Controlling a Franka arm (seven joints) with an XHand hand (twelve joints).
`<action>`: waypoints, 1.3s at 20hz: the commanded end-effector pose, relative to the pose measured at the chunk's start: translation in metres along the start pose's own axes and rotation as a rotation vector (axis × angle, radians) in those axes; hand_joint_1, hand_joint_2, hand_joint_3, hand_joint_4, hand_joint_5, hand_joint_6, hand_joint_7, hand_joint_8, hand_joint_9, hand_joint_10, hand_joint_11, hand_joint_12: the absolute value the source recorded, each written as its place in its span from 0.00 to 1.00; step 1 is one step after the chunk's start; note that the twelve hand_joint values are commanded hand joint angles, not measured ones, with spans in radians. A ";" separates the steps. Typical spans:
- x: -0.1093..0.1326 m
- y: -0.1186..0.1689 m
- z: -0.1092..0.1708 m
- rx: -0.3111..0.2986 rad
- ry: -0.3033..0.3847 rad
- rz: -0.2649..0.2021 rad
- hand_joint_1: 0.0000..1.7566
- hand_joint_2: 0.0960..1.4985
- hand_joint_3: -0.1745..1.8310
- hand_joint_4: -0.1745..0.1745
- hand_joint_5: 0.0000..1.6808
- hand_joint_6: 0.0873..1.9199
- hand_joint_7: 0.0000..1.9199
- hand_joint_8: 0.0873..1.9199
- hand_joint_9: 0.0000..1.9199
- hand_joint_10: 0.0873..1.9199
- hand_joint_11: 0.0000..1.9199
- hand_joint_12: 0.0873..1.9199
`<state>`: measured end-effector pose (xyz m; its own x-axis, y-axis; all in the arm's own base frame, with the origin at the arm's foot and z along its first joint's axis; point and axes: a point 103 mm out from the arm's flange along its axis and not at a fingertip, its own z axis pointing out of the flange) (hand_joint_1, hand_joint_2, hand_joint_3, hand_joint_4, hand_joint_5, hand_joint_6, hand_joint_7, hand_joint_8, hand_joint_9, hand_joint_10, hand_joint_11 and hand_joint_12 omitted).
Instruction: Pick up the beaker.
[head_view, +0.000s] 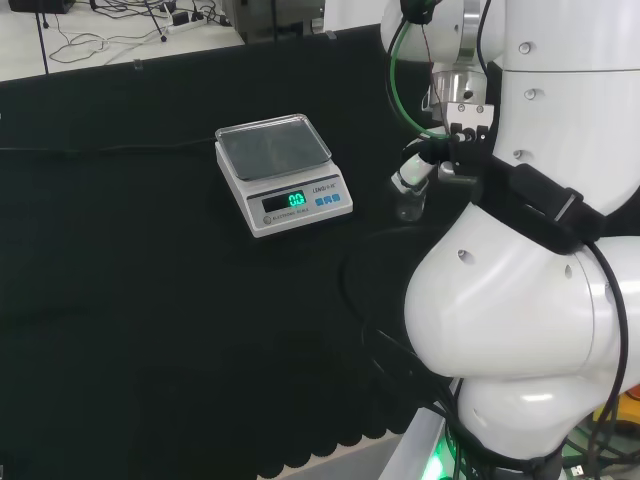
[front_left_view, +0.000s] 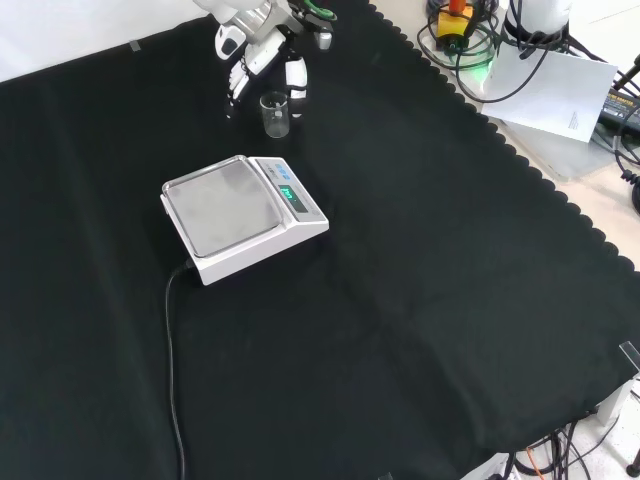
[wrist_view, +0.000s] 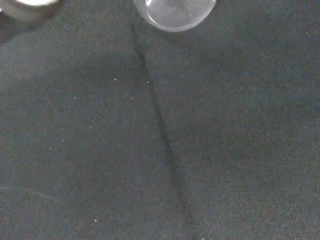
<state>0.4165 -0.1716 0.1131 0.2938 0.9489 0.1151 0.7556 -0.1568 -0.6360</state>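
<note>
My hand (front_left_view: 262, 55) just behind the clear beaker (front_left_view: 275, 114) in the front view, fingers spread and relaxed, grasping nothing, scale (front_left_view: 240, 215) nearby on the black cloth (front_left_view: 420, 280)

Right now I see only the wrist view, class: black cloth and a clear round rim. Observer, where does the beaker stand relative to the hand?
Observer: In the front view the beaker stands upright on the cloth, just in front of the hand. The hand's fingers look open, not closed round the beaker.
Operator: Anything near it?
Observer: A weighing scale sits nearer the front camera than the beaker, apart from it, with its display lit.
</note>
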 end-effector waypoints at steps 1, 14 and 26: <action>0.001 0.003 0.005 -0.057 -0.014 -0.059 0.50 0.49 0.23 0.54 0.26 0.02 0.06 0.27 0.15 0.42 0.28 0.68; 0.017 0.001 -0.009 -0.221 -0.107 -0.097 0.87 0.73 0.09 0.00 0.49 0.61 0.41 0.51 0.46 0.53 0.43 0.67; 0.040 -0.035 -0.080 -0.094 -0.217 -0.142 0.86 0.69 0.08 0.00 0.57 0.48 0.43 0.55 0.63 0.44 0.49 0.57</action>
<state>0.4377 -0.1560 0.1461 0.1233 0.9908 0.0566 0.8713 -0.0807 -0.4841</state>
